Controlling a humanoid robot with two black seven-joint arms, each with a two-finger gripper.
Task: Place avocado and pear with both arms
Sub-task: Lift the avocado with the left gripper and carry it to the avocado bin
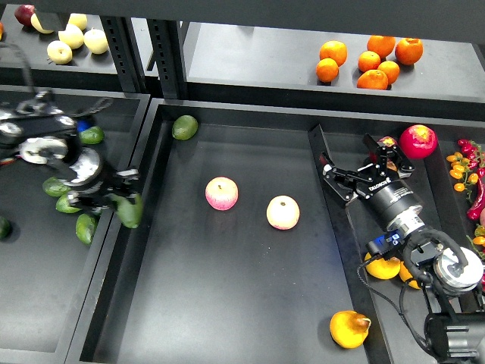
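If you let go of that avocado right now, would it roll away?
Probably a little. The avocado is smooth and oval, so it may wobble sideways rather than roll straight. Its skin looks shiny, so it could slip from the left gripper.

Two apples [221, 193] [283, 212] mid-tray [227, 303], pear [349, 328] at its near-right corner, avocado [129, 210] over its left rim.

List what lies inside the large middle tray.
Inside the middle tray: two pink-yellow apples, a rounder green avocado in the far-left corner, and the pear near-right. Nothing appears hidden.
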